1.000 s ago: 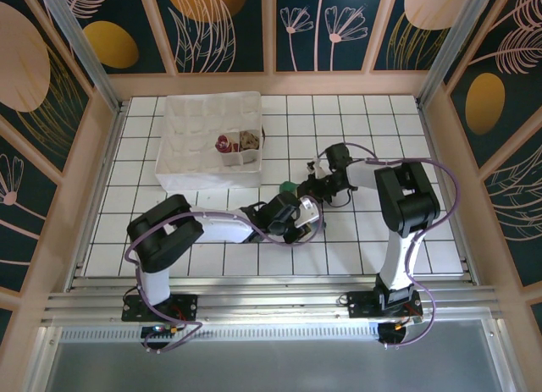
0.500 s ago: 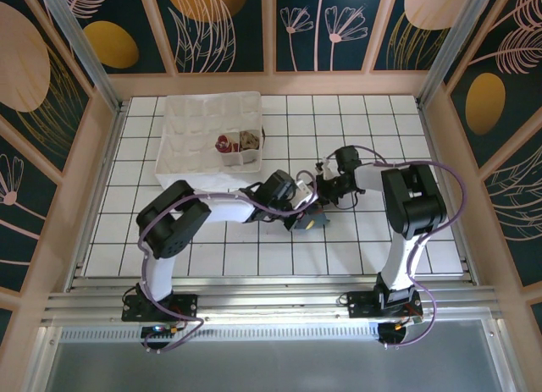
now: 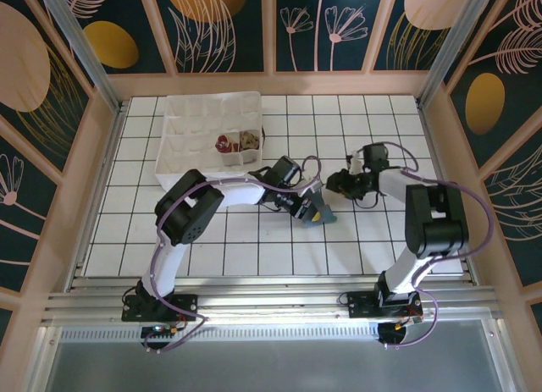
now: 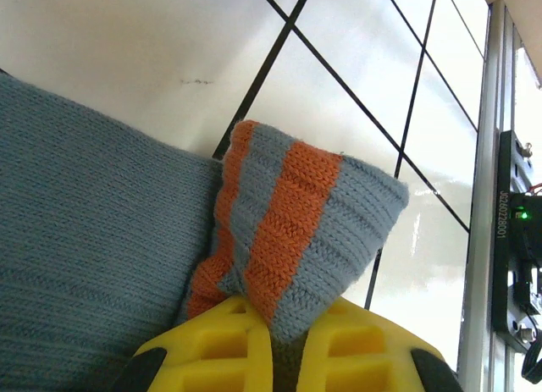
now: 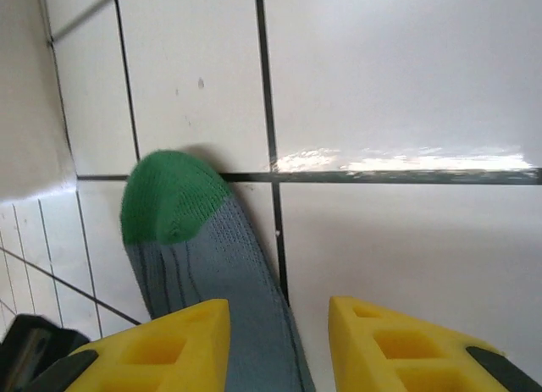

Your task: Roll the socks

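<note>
The blue-grey sock (image 3: pixel 322 214) is laid on the bench (image 3: pixel 356 244), mid-frame in the top view. Its orange-striped cuff (image 4: pixel 296 214) is pinched by the left jaws; the right jaws are opening, empty, near the green toe (image 5: pixel 169 197). Rolling seems barely begun: next the cuff must be rolled toward the toe.

- R gripper (image 5: pixel 276 311): yellow fingers (image 5: pixel 161 345) apart, clear gap btwn them.
- blue-grey sock (image 5: pixel 216 273) lies flat on white tiled table (image 5: pixel 406 87), green toe pointing away from gripper.
- sock runs under the frame-left finger into the gap; clear of the other finger.
</note>
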Robot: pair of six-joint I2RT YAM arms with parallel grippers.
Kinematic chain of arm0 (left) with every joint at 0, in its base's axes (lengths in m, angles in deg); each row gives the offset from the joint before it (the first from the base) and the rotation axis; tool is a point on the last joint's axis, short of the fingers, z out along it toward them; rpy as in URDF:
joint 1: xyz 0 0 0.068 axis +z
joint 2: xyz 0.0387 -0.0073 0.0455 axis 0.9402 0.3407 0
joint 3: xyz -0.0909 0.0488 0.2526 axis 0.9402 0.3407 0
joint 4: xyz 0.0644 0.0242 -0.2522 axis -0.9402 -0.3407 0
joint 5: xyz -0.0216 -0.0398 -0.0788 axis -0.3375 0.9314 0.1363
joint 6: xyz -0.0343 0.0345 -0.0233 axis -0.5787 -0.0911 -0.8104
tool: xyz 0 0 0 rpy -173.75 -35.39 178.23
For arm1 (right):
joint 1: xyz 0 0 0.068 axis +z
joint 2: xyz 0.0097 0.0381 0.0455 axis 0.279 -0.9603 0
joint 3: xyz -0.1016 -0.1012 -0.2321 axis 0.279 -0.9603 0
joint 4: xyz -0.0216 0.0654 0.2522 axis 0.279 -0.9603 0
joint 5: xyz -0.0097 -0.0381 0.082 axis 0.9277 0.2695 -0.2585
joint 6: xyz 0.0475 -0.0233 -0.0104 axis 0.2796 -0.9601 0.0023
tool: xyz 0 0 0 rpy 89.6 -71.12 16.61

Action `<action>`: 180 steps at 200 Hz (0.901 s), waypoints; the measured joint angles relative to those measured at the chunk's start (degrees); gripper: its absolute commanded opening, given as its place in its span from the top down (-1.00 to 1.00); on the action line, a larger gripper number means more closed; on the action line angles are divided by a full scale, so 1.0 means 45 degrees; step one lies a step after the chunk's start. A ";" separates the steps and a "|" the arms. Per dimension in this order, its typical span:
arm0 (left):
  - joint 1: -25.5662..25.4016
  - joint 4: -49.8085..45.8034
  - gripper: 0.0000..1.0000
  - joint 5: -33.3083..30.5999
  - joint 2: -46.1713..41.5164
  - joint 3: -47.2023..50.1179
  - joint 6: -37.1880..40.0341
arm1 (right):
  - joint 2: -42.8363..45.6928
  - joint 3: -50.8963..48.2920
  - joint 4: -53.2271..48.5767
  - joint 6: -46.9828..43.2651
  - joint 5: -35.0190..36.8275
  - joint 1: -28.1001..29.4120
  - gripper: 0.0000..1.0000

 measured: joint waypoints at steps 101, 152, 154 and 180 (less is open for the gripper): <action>0.0364 -0.2079 0.99 0.0865 0.0996 -0.1797 -0.0097 | 0.2385 -0.2336 -0.0044 -0.0092 -0.0763 0.0923 0.17; 0.0403 -0.2322 0.95 0.0865 0.1069 -0.1962 -0.0175 | 0.2025 -0.2433 0.0010 -0.0034 -0.0262 0.1307 0.41; 0.0403 -0.2322 0.94 0.0860 0.1069 -0.1962 -0.0175 | 0.2001 -0.2433 0.0019 -0.0010 -0.0248 0.1307 0.42; 0.0403 -0.2317 0.78 0.0719 0.1039 -0.1957 -0.0029 | 0.1360 -0.2142 0.0121 0.0097 -0.0141 0.1326 0.58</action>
